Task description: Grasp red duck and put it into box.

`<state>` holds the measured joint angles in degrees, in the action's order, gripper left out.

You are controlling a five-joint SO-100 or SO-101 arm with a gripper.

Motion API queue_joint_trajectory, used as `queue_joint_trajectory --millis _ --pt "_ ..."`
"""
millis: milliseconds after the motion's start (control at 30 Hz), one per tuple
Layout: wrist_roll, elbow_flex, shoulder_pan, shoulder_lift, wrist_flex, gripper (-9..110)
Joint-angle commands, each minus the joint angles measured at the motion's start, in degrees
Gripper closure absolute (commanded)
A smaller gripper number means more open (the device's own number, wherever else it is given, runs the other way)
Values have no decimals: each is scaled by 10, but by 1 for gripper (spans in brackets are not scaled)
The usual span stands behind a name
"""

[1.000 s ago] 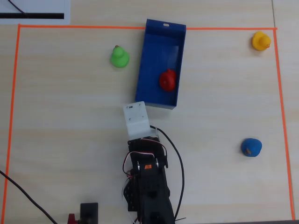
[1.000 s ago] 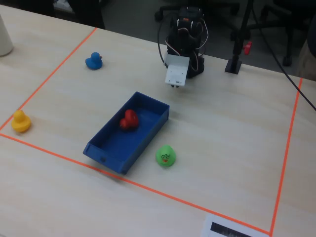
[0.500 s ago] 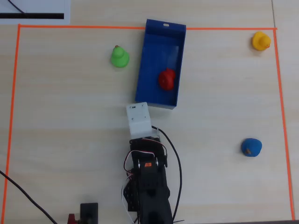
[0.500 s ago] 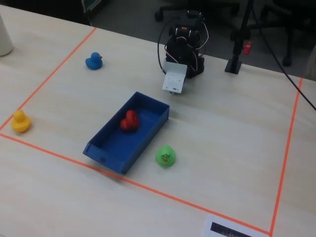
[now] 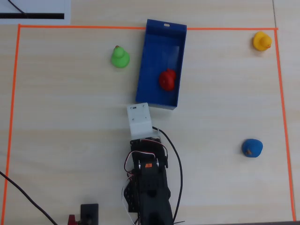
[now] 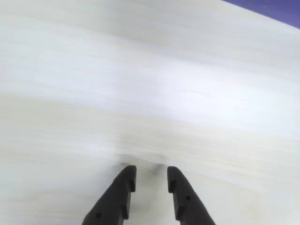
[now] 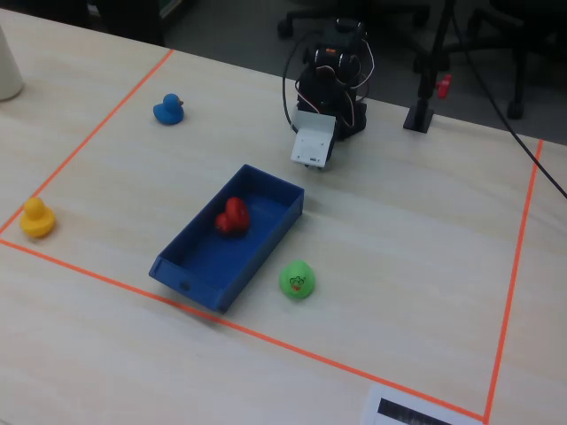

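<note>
Red duck (image 5: 167, 78) is lying inside the blue box (image 5: 151, 65); my end effector (image 6: 151, 179) is resting slightly parted, empty, on bare bench (image 6: 140, 93).

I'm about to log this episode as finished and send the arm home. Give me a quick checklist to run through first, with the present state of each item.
1. Red duck inside the box: ok, both the overhead and fixed views show it on the blue floor.
2. Hand empty: ok, the wrist view shows only bare table between the fingers.
3. Hand clear of the box: ok, the arm sits back from its near short wall.
4. Green duck undisturbed outside the box: ok.
5. Yellow duck and blue duck outside the box: ok.
6. Red duck upright: cannot tell.
</note>
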<state>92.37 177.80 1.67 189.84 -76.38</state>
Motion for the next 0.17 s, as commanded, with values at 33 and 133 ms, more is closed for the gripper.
queue_joint_trajectory --millis 33,133 --pt "-2 4 0 -1 -7 95" --pt "-2 4 0 -1 -7 95"
